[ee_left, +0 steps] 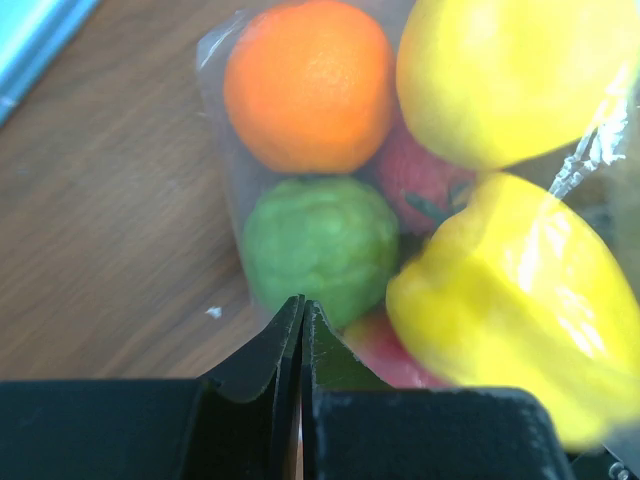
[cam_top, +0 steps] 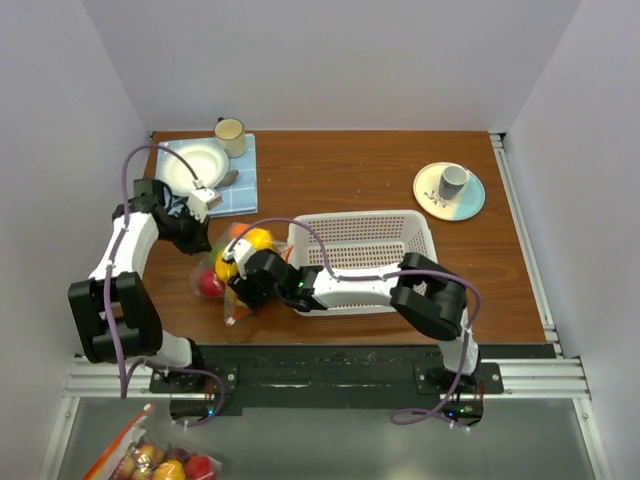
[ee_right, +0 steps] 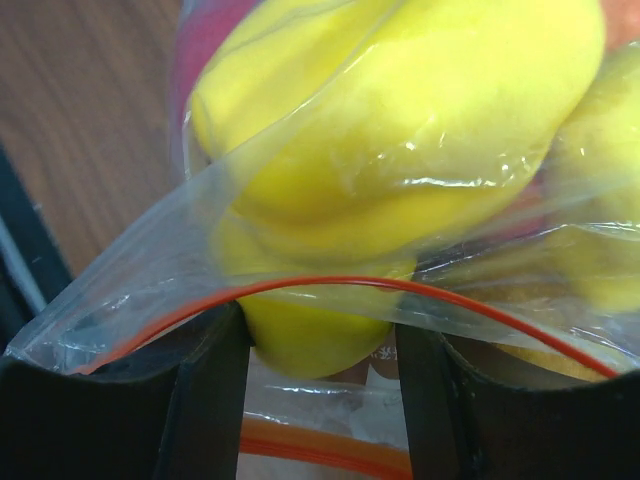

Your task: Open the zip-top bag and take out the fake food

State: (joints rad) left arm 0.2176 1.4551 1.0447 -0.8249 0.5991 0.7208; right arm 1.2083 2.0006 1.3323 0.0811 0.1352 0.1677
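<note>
Spread wide, the right end effector (ee_right: 322, 325) straddles the bag's (ee_right: 120, 300) zip strip (ee_right: 330, 283), with yellow food (ee_right: 400, 120) filling the gap. The left end effector (ee_left: 302, 308) is clenched, tips together by a green piece (ee_left: 320, 240); whether it pinches film I cannot tell. The bag lies on the surface (cam_top: 360, 170) just left of the basket (cam_top: 365, 235), whose near side the right arm crosses. Farther off are a bowl (cam_top: 192, 165) and mug (cam_top: 231, 135) on a blue mat (cam_top: 240, 185), and a cup (cam_top: 453, 180) on a plate (cam_top: 468, 205).
</note>
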